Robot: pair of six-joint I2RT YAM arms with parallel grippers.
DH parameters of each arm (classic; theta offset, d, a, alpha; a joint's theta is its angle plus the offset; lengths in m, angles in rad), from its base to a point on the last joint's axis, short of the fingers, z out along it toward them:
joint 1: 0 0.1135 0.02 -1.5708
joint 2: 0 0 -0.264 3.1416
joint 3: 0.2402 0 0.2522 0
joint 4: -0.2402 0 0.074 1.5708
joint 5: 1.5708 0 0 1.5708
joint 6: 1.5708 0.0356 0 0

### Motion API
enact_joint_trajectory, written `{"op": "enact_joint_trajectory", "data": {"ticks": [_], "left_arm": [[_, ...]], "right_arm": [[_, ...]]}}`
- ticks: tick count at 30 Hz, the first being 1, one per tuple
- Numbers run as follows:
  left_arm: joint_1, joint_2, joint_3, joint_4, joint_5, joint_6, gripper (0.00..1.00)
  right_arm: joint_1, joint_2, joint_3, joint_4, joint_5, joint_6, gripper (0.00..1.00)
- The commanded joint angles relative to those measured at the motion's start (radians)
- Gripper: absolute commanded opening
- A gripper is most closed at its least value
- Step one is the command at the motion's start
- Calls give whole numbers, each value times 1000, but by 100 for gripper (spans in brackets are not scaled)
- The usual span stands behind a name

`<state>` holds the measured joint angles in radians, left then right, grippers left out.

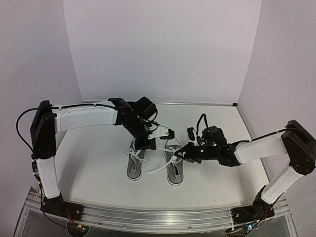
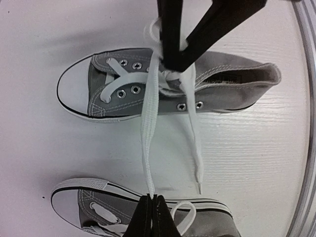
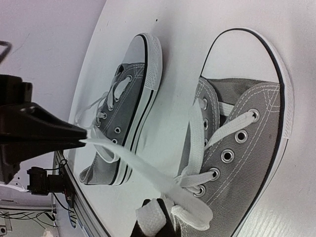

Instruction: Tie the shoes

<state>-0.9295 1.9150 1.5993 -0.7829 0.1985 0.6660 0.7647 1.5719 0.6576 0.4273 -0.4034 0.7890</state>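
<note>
1. The left gripper (image 2: 151,210), at the bottom centre of its wrist view, has its jaws pressed together on a white lace (image 2: 148,133).
2. The lace runs straight up the frame to the upper shoe (image 2: 222,84), whose toe points left. The second shoe (image 2: 89,205) lies at bottom left, under the left gripper.
3. The right gripper (image 2: 174,59), at top centre, is closed too and pinches the lace at the eyelets.
4. The strand is stretched between both jaws, across the long axis of the upper shoe. I think the next pull should follow the strand.
</note>
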Motion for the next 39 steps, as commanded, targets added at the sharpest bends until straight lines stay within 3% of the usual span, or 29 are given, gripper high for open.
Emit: {"op": "enact_joint_trajectory", "data": {"ticks": [1, 12, 19, 25, 32, 39], "left_arm": [[-59, -86, -90, 38, 25, -45, 0], [-178, -192, -212, -18, 65, -119, 0], [-218, -133, -211, -18, 85, -138, 0], [-284, -84, -138, 131, 129, -102, 0], [-288, -31, -137, 472, 165, -25, 2], [-288, 101, -100, 630, 101, 90, 2]], "right_arm": [[4, 10, 46, -9, 24, -20, 0], [-48, 0, 81, -56, 11, -65, 0], [-52, 27, 96, -61, -1, -78, 0], [-53, 62, 132, -64, -46, -117, 0], [-54, 69, 179, -76, -103, -168, 0], [-68, 80, 207, -117, -162, -226, 0]]}}
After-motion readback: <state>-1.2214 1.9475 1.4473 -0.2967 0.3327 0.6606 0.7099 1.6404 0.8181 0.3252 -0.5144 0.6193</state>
